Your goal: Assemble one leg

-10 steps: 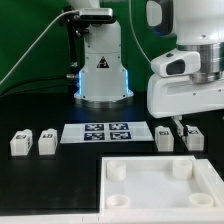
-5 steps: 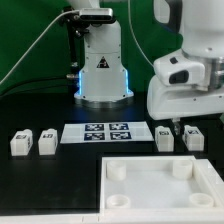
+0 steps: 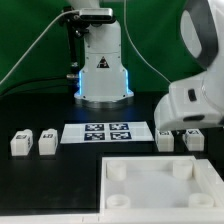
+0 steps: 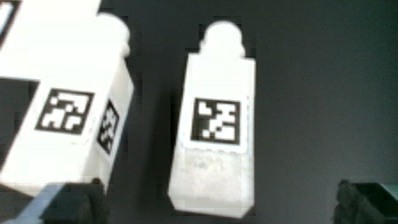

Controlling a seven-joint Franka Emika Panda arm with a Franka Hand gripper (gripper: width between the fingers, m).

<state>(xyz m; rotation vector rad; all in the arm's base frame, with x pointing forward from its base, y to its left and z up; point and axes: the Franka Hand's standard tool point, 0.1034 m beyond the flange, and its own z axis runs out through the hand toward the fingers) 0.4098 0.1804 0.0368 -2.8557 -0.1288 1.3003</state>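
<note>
Arm [image 3: 196,100] lowered, jaws spread above leg [image 4: 217,125]

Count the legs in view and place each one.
4. In the exterior view, far-left leg and inner-left leg stand left of the marker board; inner-right leg and far-right leg stand right of it, below the arm. The arm may hide more.

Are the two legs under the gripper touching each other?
Apart. The wrist view shows a strip of black table running between the centred leg and the neighbouring leg along their whole visible length.
</note>
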